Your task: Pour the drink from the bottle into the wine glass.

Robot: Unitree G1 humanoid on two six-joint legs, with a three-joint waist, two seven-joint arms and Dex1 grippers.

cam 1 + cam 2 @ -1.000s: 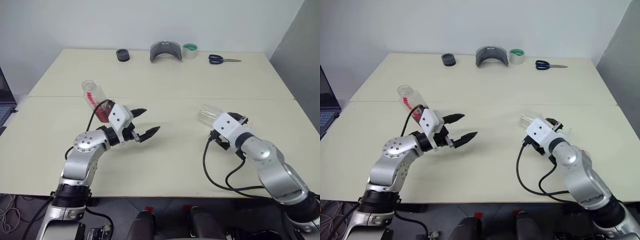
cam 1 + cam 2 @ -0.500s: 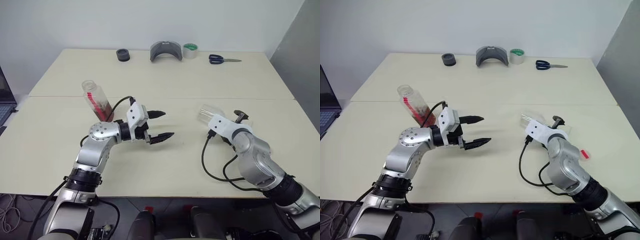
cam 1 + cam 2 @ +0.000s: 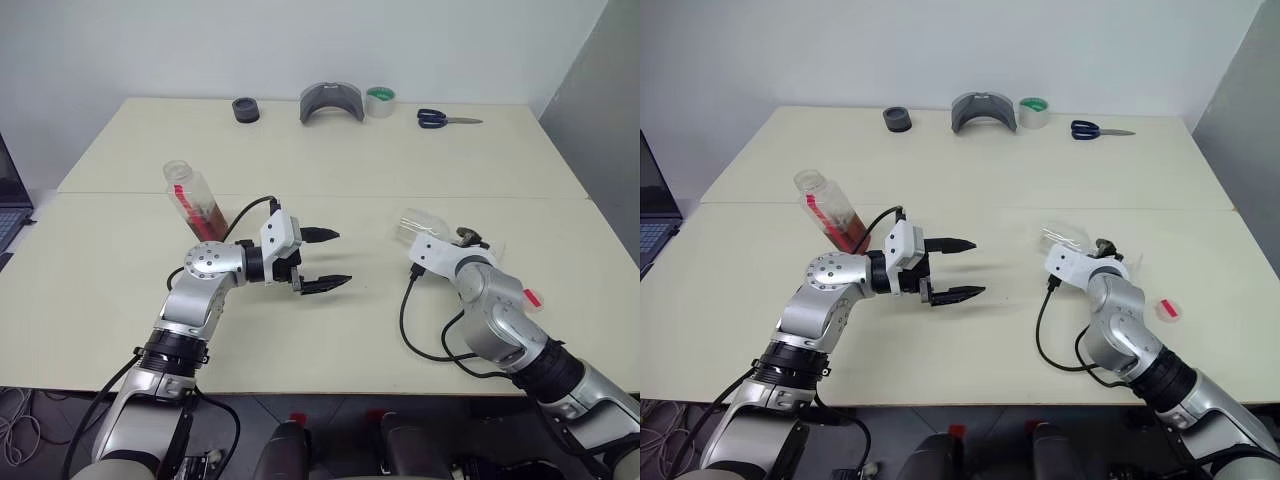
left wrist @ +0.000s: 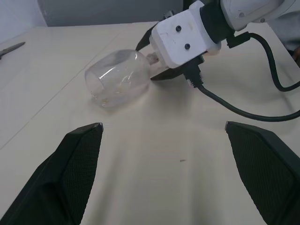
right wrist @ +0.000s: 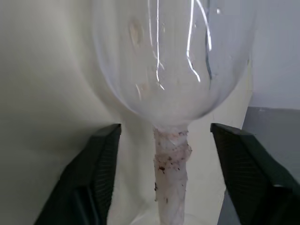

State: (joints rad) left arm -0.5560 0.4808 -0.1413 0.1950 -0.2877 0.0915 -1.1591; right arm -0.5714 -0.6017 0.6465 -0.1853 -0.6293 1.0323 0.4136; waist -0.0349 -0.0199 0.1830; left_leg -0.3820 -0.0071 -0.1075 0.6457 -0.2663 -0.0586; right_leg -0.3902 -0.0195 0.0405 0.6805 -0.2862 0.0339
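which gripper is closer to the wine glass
Right. The right gripper straddles the stem of the wine glass, which lies on its side; the left gripper hangs open, well off toward the bottle.

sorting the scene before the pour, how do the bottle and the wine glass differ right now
The bottle stands on its base; the wine glass lies on its side. The bottle holds reddish-brown drink; the glass is empty. No hand is at the bottle; the right hand straddles the glass stem. Both are clear.

Bottle [image 3: 194, 201] left on table [image 3: 340, 180]; wine glass [image 3: 415, 226] lying right.
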